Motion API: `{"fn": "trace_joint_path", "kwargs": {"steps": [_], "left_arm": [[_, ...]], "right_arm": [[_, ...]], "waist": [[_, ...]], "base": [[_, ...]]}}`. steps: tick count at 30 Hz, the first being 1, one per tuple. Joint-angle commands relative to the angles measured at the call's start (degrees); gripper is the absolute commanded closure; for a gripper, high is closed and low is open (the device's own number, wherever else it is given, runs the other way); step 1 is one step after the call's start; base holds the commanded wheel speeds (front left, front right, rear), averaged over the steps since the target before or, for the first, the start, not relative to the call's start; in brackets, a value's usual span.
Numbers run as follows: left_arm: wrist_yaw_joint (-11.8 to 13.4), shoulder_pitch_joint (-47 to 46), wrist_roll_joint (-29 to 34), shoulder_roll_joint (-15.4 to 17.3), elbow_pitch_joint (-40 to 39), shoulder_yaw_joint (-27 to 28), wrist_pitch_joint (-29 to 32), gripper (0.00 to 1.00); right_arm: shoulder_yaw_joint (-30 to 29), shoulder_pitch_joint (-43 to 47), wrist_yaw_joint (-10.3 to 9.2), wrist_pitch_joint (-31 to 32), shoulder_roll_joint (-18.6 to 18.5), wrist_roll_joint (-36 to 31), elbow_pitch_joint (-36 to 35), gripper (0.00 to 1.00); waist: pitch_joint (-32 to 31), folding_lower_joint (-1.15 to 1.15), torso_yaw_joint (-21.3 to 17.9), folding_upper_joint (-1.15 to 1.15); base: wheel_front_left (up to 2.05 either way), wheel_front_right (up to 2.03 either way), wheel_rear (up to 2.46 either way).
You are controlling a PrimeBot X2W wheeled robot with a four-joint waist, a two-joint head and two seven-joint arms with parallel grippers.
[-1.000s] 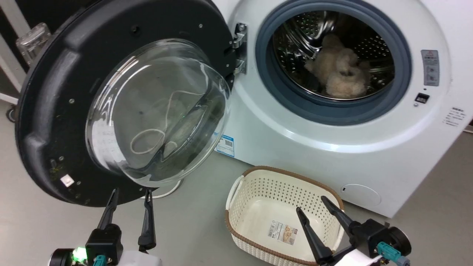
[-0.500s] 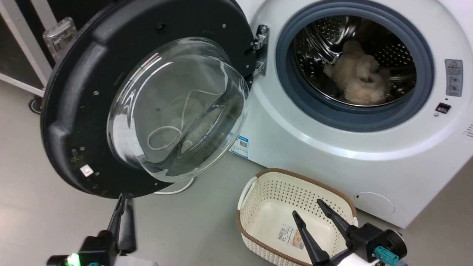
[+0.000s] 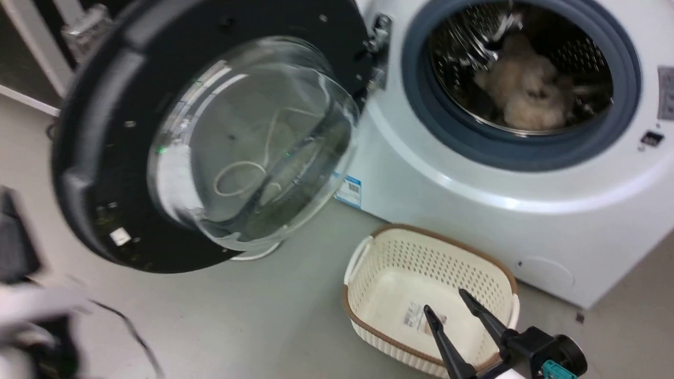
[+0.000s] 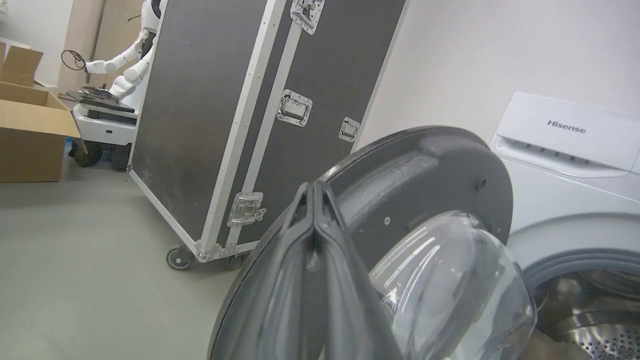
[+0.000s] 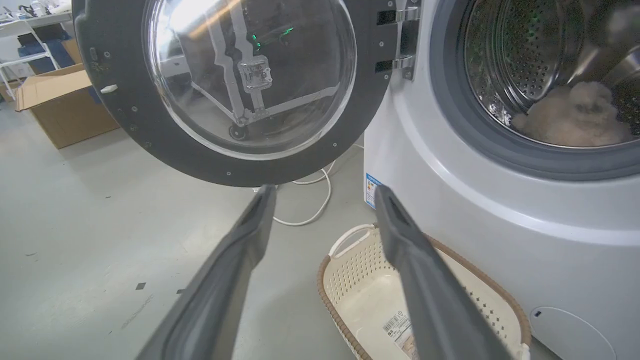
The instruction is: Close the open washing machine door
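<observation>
Gaping wide, washing machine door (image 3: 100, 158) — left tool (image 4: 314, 192) pinched near its edge.

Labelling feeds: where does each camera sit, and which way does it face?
Head view: high, facing down at the washing machine door and basket; right gripper lower right.
Left wrist view: beside the door, facing it along the shut left gripper.
Right wrist view: low, facing door and basket past the open right gripper.
All share the door.

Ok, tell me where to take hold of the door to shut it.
Take the door by its black ring at the free left edge, opposite the hinge, coming from behind with the left pincer. The bulging glass is smooth, and that edge likely gives most leverage.
</observation>
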Motion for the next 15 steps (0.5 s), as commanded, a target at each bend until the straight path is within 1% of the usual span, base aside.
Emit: {"fn": "trace_joint_path", "kwargs": {"steps": [1,3,6,10,11,15], "left_arm": [[-0.5,-2.5,-2.1,1.8,1.2,1.7,1.2,1.00],[-0.7,-6.5,-7.6,4.5,4.8,5.3,4.6,1.00],[-0.3,-12.2,-15.6,8.6,11.6,10.5,10.2,1.00],[0.4,-17.8,-24.7,13.1,21.3,14.9,19.2,1.00],[0.6,-18.8,-26.5,14.0,23.5,15.4,21.7,1.00],[1.8,-22.6,-35.5,15.6,31.3,18.2,32.0,1.00]], "right_arm": [[0.2,-0.7,0.04,-0.5,-0.6,-0.3,0.0,0.00],[0.4,-1.3,0.04,-0.8,-0.9,-0.3,0.0,0.00],[0.8,-2.1,0.05,-1.1,-1.4,-0.2,0.2,0.00],[1.3,-2.9,0.05,-1.1,-1.8,-0.2,0.1,0.00],[1.2,-3.0,0.05,-1.1,-1.9,-0.2,0.1,0.00],[1.2,-3.4,0.05,-1.1,-2.3,0.0,0.1,0.00]], "waist": [[1.7,-0.01,-1.6,0.00],[2.9,-0.01,-2.6,0.00],[4.4,-0.01,-4.1,0.00],[5.5,-0.01,-6.2,0.00],[5.7,-0.01,-6.5,0.00],[6.2,-0.01,-7.6,0.00]], "base": [[0.00,0.00,0.00],[0.00,0.00,0.00],[0.00,0.00,0.00],[0.00,0.00,0.00],[0.00,0.00,0.00],[0.00,0.00,0.00]]}}
